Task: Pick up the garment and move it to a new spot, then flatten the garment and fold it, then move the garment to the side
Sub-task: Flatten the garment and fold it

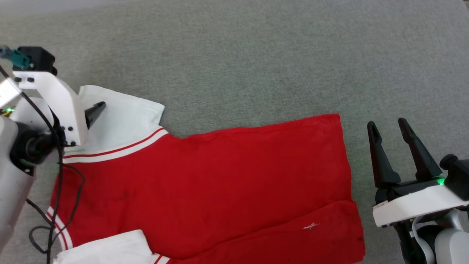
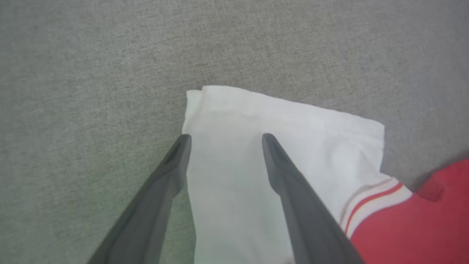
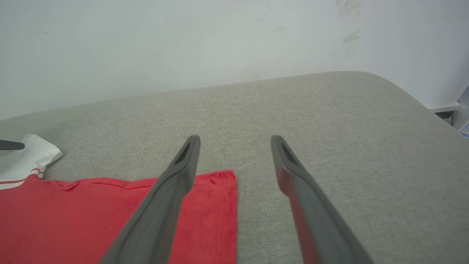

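Observation:
The garment (image 1: 220, 176) lies spread flat on the grey cushioned surface (image 1: 256, 55), its red body across the middle. One white sleeve (image 1: 124, 117) with red-striped trim points toward the far left, and another white panel (image 1: 106, 249) shows at the near edge. My left gripper (image 1: 93, 112) hangs open over the far white sleeve (image 2: 293, 121). In the left wrist view its fingers (image 2: 226, 136) straddle the sleeve's outer edge, and I cannot tell whether they touch it. My right gripper (image 1: 386, 123) stands open and empty just right of the garment's hem (image 3: 220, 205), fingers (image 3: 235, 138) over bare cushion.
A white wall (image 3: 183, 44) rises behind the grey surface, whose rounded far-right edge (image 3: 421, 99) drops off. Black cables (image 1: 62, 190) hang from my left arm over the garment's left side. Bare cushion stretches beyond and to the right of the garment.

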Available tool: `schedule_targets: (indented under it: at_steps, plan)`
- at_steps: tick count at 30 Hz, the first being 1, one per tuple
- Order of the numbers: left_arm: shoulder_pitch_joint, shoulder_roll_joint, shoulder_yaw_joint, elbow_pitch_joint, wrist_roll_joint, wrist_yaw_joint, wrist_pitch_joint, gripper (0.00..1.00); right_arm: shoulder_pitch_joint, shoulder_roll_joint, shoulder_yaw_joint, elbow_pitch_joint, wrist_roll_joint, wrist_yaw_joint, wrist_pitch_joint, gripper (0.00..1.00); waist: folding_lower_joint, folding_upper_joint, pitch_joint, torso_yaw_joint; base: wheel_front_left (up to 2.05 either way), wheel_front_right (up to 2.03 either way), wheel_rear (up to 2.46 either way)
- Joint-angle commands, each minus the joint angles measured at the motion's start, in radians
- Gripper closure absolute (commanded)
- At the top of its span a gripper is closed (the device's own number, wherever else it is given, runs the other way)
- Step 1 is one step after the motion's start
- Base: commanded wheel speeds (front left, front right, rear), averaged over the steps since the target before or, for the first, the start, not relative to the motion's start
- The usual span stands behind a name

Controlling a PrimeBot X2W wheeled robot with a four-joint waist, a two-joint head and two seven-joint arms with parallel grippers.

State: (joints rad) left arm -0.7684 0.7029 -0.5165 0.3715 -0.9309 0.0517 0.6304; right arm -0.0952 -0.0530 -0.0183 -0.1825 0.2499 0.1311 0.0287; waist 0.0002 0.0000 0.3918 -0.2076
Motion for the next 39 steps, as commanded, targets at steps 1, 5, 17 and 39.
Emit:
schedule_targets:
  at_steps: [1,5,17,39]
  plan:
    - [-0.028,0.008,-0.010,0.023,-0.005,-0.008,0.031,0.00,-0.020,0.004,0.006,0.013,0.010,-0.001,-0.012,0.00,-0.0002,0.0000,0.028,-0.028,0.00,0.00,0.00]
    - [-0.049,0.016,-0.046,0.077,-0.004,-0.014,0.131,0.00,-0.028,0.004,0.013,0.040,0.028,-0.001,-0.025,0.00,-0.0002,0.0000,0.045,-0.047,0.00,0.00,0.00]
    - [-0.029,-0.012,-0.101,0.132,0.007,-0.023,0.181,1.00,-0.066,0.001,-0.020,0.114,0.104,-0.001,0.003,0.00,-0.0002,0.0000,0.042,-0.043,0.00,0.00,0.00]
    - [-0.107,-0.031,-0.074,-0.091,0.048,-0.033,0.035,1.00,-0.343,-0.288,0.178,0.352,0.306,-0.001,0.581,0.00,-0.0002,0.0000,0.065,0.123,0.00,0.00,0.00]
